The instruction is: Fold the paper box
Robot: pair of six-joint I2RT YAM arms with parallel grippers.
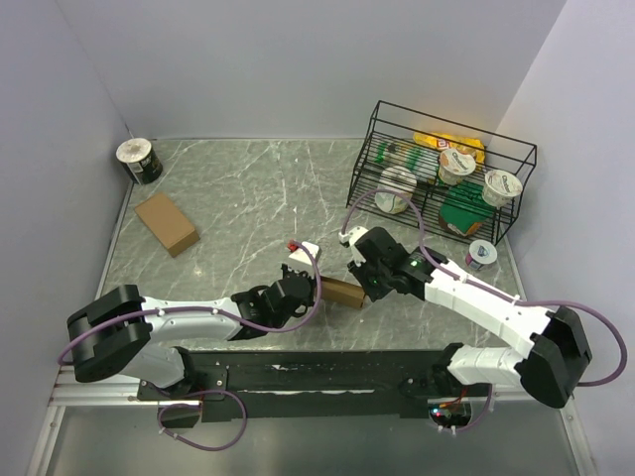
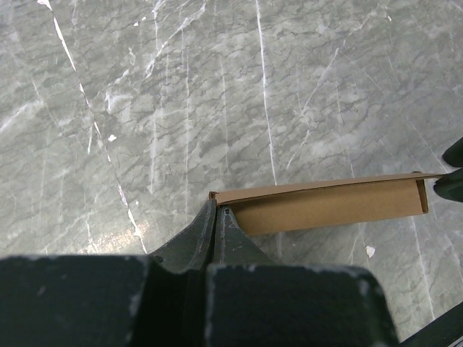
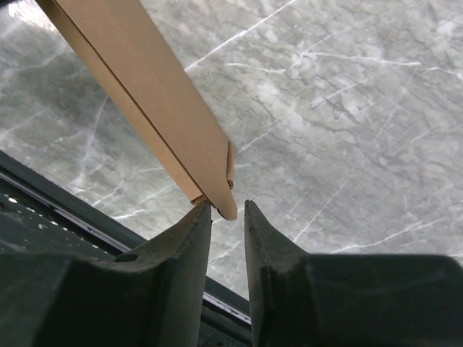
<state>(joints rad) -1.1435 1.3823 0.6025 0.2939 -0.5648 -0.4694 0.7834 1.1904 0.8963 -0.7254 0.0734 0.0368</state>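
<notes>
Three views. From above, finds paper box over worktop, between left end effector and right end effector. From left wrist, sees fingers clamped on its corner. From right wrist, sees fingers apart, box end at their tips.

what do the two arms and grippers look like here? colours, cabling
Both are white link shells with bulky black joint housings: left arm, right arm. Each carries looping purple cables. The left gripper and right gripper have dark, scuffed, tapered fingers. A green light shows on the right wrist.
</notes>
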